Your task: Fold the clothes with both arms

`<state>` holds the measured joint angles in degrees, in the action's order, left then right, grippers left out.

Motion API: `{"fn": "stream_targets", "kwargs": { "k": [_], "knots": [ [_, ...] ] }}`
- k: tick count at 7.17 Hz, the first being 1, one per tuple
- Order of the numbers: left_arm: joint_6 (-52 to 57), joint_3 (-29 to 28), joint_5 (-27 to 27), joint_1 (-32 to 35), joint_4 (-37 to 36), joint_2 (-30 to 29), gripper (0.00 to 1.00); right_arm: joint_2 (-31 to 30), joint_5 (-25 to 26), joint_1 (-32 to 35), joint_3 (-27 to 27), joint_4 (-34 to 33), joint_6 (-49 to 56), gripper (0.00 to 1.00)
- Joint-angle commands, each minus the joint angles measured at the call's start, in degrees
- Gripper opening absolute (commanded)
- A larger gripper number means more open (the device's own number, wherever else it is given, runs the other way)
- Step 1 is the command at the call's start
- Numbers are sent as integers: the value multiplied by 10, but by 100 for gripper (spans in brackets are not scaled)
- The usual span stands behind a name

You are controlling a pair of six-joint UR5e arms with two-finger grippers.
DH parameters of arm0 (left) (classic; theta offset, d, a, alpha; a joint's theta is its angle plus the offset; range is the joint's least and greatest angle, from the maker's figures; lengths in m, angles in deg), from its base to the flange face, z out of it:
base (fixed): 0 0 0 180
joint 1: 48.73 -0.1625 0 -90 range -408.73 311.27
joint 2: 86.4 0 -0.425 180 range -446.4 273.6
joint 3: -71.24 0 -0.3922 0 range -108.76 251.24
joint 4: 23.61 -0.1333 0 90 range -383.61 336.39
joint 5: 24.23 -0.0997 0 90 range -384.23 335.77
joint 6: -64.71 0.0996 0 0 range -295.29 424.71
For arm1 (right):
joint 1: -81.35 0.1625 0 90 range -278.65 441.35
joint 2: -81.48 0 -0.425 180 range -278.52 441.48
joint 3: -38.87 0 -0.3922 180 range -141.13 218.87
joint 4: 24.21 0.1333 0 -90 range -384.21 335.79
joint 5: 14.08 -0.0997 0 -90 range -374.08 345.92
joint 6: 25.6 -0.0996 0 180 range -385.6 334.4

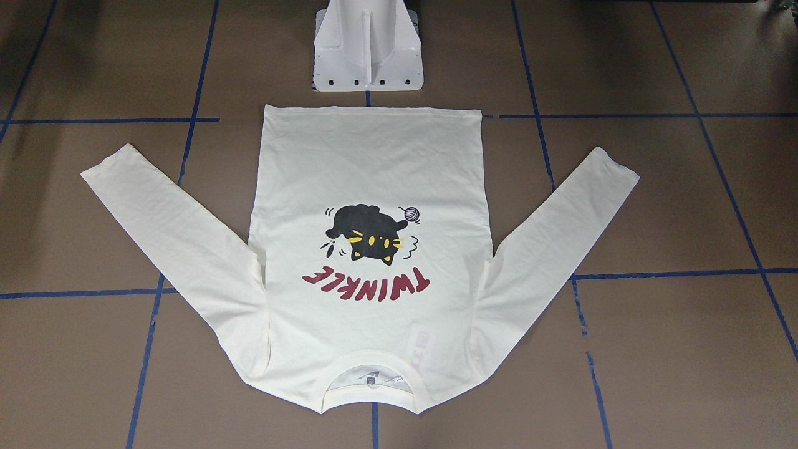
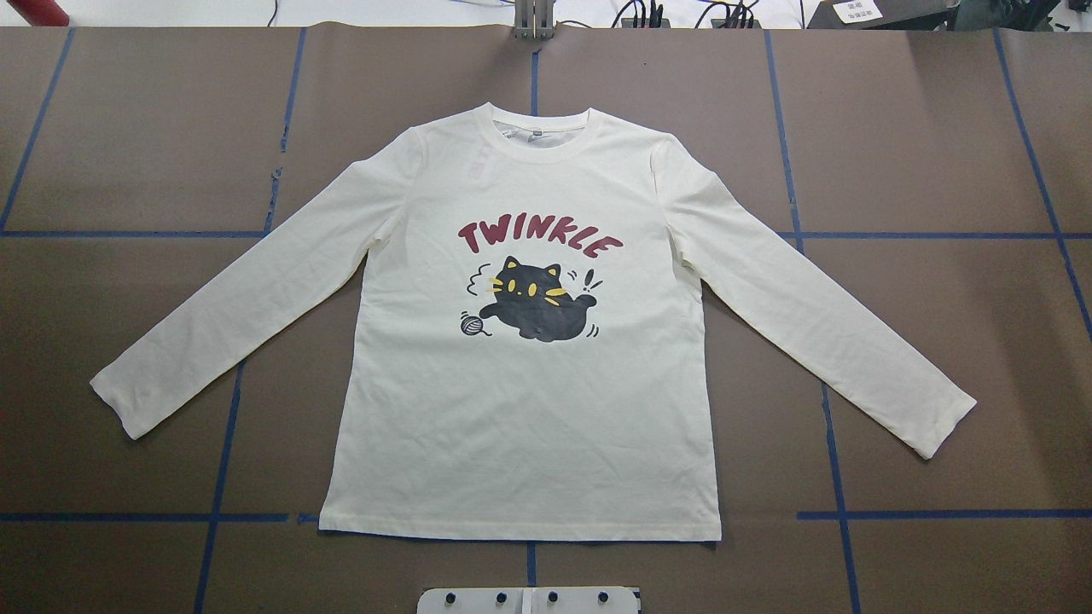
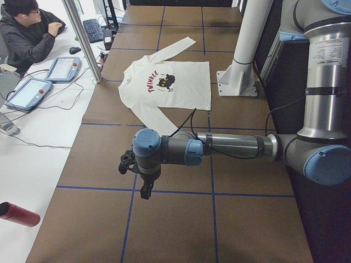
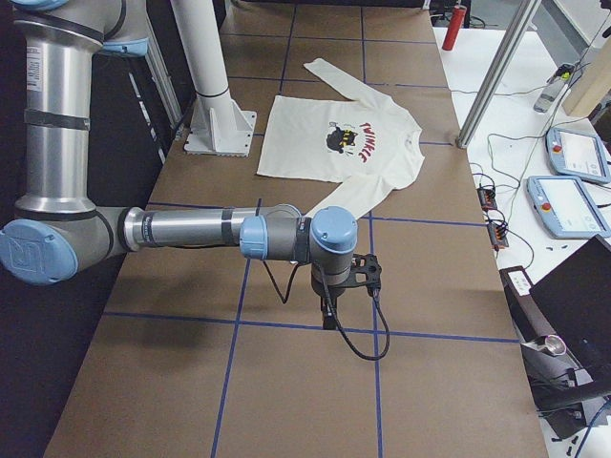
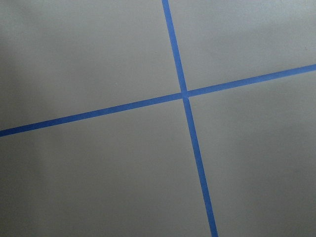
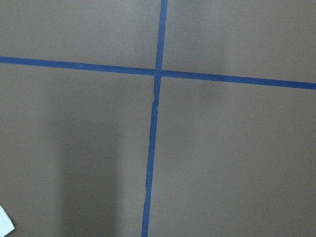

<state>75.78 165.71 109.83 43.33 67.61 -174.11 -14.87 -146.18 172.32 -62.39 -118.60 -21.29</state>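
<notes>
The cream-white long-sleeved T-shirt lies flat on the brown table, print side up, with the black cat and red "TWINKLE" lettering showing. Both sleeves are spread out diagonally, and the collar is on the far side from the robot's base. It also appears in the front-facing view as the shirt. The left gripper hangs over bare table well clear of the shirt, and so does the right gripper. I cannot tell whether either is open or shut. Both wrist views show table and blue tape, the right one also a small white corner at its edge.
A white pedestal stands just behind the shirt's hem. Blue tape lines grid the table. A person sits at a side desk with control tablets. A red cylinder lies on that desk.
</notes>
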Motion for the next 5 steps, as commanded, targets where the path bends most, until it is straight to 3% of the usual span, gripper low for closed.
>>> {"fn": "stream_targets", "kwargs": {
  "k": [1,4,5],
  "knots": [
    [3,0,-2,0,0,0,100,0,-1,0,-1,0,0,100],
    [3,-3,-4,0,57,9,100,2,-4,-10,-31,-1,-2,100],
    [3,-27,-7,0,114,8,100,11,-4,-14,-39,0,-5,100]
  ]
}}
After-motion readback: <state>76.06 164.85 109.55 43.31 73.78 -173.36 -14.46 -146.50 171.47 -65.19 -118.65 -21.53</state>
